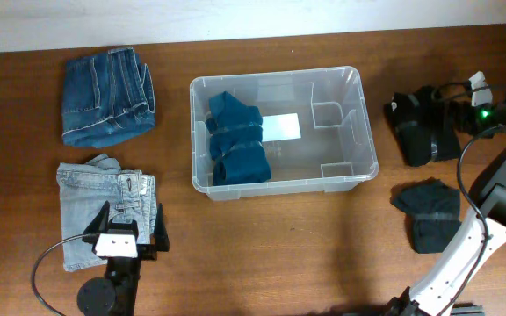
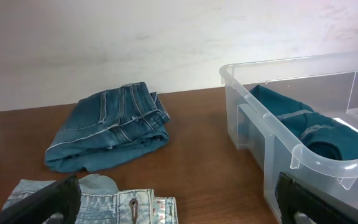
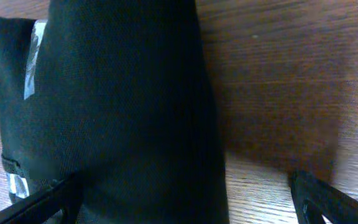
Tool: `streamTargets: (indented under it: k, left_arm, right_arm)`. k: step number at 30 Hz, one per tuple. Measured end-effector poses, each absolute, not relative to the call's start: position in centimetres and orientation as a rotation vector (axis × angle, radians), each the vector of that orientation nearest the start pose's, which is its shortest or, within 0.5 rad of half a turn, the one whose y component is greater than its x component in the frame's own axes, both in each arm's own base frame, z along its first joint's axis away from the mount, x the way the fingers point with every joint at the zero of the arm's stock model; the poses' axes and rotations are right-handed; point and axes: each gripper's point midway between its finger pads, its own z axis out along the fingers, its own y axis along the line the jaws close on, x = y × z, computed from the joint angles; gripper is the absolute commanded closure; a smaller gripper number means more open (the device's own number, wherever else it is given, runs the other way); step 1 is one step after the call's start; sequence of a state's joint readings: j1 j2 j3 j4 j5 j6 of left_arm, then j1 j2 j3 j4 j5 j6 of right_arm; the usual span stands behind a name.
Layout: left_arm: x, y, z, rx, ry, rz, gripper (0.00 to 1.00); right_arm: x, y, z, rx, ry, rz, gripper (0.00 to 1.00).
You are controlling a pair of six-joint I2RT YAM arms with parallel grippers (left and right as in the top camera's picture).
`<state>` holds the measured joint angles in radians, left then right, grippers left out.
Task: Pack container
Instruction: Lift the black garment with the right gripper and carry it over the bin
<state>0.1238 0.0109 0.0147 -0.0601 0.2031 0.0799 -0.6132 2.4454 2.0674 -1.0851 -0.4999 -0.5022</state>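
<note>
Clear see-through plastic makes the one container (image 1: 310, 154): a rectangular tub with rounded corners, a rolled rim, moulded corner steps and a white label (image 1: 281, 127) on its base. It stands between the pincers, ahead and right of the left pincer (image 1: 130, 225). Teal folded cloth (image 1: 235, 139) fills the end nearer that pincer; I cannot count its pieces.

There are two pairs of jeans: dark jeans (image 1: 108, 108) ahead of the left pincer and pale jeans (image 1: 104, 211) just beneath it. Of two dark bundles, one black bundle (image 3: 123, 106) lies under the right pincer (image 3: 182, 202) and a second black bundle (image 1: 429, 215) lies back toward its arm's base. Both pincers are spread wide, gripping nothing.

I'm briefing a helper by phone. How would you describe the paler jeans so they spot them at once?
Find the clear container mid-table; two folded jeans lie to its left. The light-wash jeans are the pair nearer the robot, by the left gripper, paler than the dark blue jeans.
</note>
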Motion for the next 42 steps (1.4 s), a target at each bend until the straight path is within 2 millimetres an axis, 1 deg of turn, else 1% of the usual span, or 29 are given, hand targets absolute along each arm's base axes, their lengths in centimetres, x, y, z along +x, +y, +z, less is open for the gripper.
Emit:
streamTargets:
  k: [3,5,7,8,11,12,14,17,19,21,26,28,30,31,33,36,37,39,40,41,42]
  left_arm:
    - [24.5,-0.4,16.4,0.120,1.621,-0.009,0.01]
    - [24.5,-0.4,16.4,0.120,1.621,-0.009,0.01]
    - [24.5,-0.4,16.4,0.120,1.621,-0.009,0.01]
    - [24.5,-0.4,16.4,0.120,1.621,-0.009,0.01]
    - [24.5,-0.4,16.4,0.120,1.621,-0.009,0.01]
    - [24.5,-0.4,16.4,0.120,1.621,-0.009,0.01]
    - [24.5,-0.4,16.4,0.120,1.621,-0.009,0.01]
    - [24.5,-0.4,16.4,0.120,1.621,-0.009,0.01]
    - [24.5,-0.4,16.4,0.120,1.621,-0.009,0.00]
    - [24.5,-0.4,16.4,0.120,1.621,-0.009,0.01]
    - [24.5,-0.4,16.4,0.120,1.621,-0.009,0.01]
    - [24.5,-0.4,16.4,0.120,1.621,-0.009,0.01]
    - [24.5,-0.4,16.4,0.120,1.621,-0.009,0.00]
    - [24.5,-0.4,16.4,0.120,1.621,-0.009,0.00]
    - [24.5,-0.4,16.4,0.120,1.621,-0.009,0.01]
    - [24.5,-0.4,16.4,0.120,1.621,-0.008,0.00]
    - [24.5,-0.4,16.4,0.120,1.621,-0.009,0.01]
    - [24.5,-0.4,16.4,0.120,1.621,-0.009,0.01]
    - [24.5,-0.4,16.4,0.120,1.621,-0.009,0.01]
    - [24.5,-0.4,16.4,0.120,1.621,-0.009,0.01]
    - [24.5,-0.4,16.4,0.120,1.621,-0.008,0.00]
  right_arm:
    - [45.6,-20.8,2.5,0.089,2.747,0.533,0.08]
    - [45.8,-20.1,2.5,0.072,2.750,0.546,0.21]
    - [45.9,-19.5,2.5,0.059,2.752,0.562,0.38]
    - [45.9,-19.2,2.6,0.064,2.754,0.576,0.43]
    - [45.8,-18.7,2.7,0.056,2.752,0.599,0.48]
    - [45.8,-18.6,2.7,0.059,2.751,0.608,0.54]
    - [45.7,-18.5,2.8,0.056,2.745,0.623,0.64]
    - [45.7,-18.3,2.9,0.065,2.740,0.641,0.84]
    - [45.8,-18.2,3.1,0.068,2.726,0.662,0.92]
    - [45.9,-18.0,3.3,0.087,2.712,0.688,0.96]
    - [46.1,-17.5,3.9,0.217,2.652,0.829,0.96]
    - [46.0,-17.4,4.6,0.286,2.620,0.916,0.96]
    - [46.0,-17.6,5.9,0.337,2.576,0.988,0.96]
    - [46.1,-17.8,7.0,0.358,2.540,1.026,0.96]
    - [46.4,-18.5,9.8,0.387,2.454,1.086,0.96]
    - [46.5,-19.6,15.4,0.398,2.323,1.147,0.96]
    - [46.5,-19.8,16.9,0.391,2.297,1.150,0.96]
    - [46.2,-19.5,20.1,0.377,2.258,1.161,0.96]
    - [45.9,-18.9,22.2,0.365,2.240,1.170,0.96]
    - [45.8,-18.5,23.1,0.356,2.232,1.175,0.96]
    - [45.7,-17.8,24.8,0.342,2.220,1.176,0.96]
